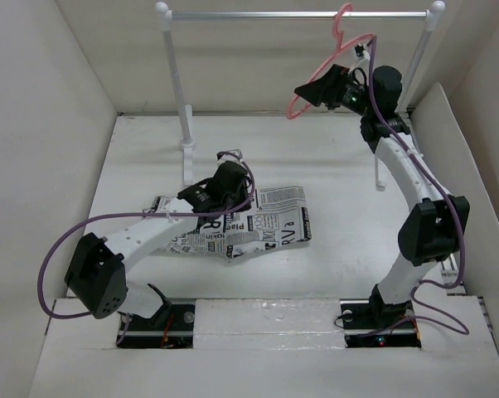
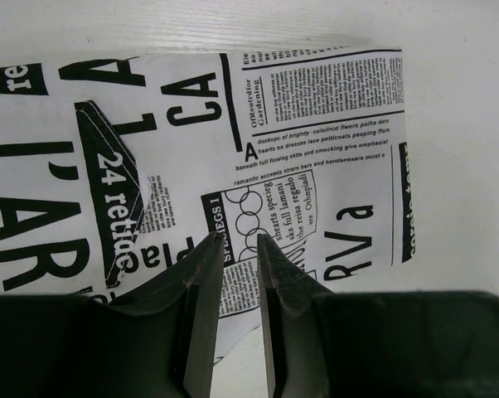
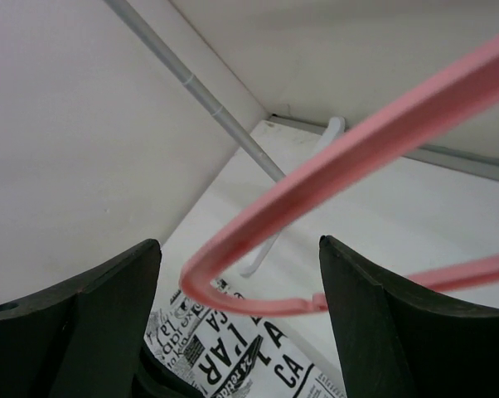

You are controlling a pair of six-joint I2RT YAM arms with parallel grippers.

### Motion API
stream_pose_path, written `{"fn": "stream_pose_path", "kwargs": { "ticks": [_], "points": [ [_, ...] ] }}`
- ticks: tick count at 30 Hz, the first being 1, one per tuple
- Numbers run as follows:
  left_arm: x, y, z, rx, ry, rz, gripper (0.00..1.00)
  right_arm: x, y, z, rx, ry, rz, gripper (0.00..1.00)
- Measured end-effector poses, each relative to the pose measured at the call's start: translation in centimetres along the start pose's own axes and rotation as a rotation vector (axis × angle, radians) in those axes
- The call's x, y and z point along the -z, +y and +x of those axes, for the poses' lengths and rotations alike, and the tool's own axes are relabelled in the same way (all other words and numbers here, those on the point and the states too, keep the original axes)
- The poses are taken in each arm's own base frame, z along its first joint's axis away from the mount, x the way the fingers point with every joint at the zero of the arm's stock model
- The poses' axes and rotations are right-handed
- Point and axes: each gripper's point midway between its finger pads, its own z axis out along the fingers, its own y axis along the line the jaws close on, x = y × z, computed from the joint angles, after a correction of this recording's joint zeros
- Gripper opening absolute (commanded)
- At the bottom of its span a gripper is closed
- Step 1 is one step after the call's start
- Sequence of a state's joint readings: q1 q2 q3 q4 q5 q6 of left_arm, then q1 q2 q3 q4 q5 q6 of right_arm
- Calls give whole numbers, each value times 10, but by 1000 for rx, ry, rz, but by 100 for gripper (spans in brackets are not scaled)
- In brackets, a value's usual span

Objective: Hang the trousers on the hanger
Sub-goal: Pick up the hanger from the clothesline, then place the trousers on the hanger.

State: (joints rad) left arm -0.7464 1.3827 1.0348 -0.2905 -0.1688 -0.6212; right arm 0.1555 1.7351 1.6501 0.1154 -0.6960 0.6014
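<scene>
White tabletop [image 1: 316, 166], soft text-printed trousers [image 2: 274, 124], thin curved pink hanger [image 3: 357, 156].

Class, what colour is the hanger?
Pink; the hanger shows best in the right wrist view.

So the left arm [image 1: 142, 232] is lying low, with its elbow sticking out to the near left and its forearm reaching right toward the middle of the table. The left gripper [image 2: 235, 240] is pointing down, jaws sitting almost together with just a thin slot showing between them. Honestly can't tell if they're pinching anything. The right arm [image 1: 407, 174] is standing tall on the right side, bending at the elbow and stretching up toward the far end. Its wrist is pointing left, and the right gripper [image 3: 239, 242] is hanging up high with its jaws spread wide apart.
</scene>
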Motion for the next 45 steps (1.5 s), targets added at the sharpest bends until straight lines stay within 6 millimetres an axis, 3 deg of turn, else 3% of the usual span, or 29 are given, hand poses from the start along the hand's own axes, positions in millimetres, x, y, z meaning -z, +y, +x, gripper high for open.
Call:
{"fn": "stream_pose_path", "kwargs": {
  "ticks": [5,7,9,13,15,20,24,27,30,34,38,41,45],
  "points": [
    [0,-1,0,1,0,5,19,-8,14,-8,10,-41,-66,81],
    [0,-1,0,5,0,4,19,-13,15,-4,3,-39,-77,71],
    [0,-1,0,9,0,4,19,-19,13,3,-13,-26,-81,69],
    [1,-2,-1,15,-4,7,20,-26,9,23,-58,8,-76,33],
    [2,-2,-2,18,-7,8,19,-27,9,30,-83,22,-74,23],
    [4,-2,-3,25,-10,9,21,-26,7,36,-75,40,-55,12],
    [7,-3,-6,25,-8,6,33,-20,11,33,-30,48,-41,8],
    [18,-16,-24,33,-40,35,44,-11,24,25,-4,33,-51,5],
    [41,-41,-62,49,-120,111,50,4,37,29,-4,38,-61,4],
    [85,-77,-117,75,-250,248,55,21,44,48,-20,77,-78,2],
    [117,-104,-151,85,-332,360,57,32,43,74,-27,122,-109,0],
    [121,-119,-162,80,-341,406,57,35,43,83,-33,132,-136,0],
    [106,-132,-165,71,-326,424,58,40,41,85,-38,127,-168,0]
  ]
}}
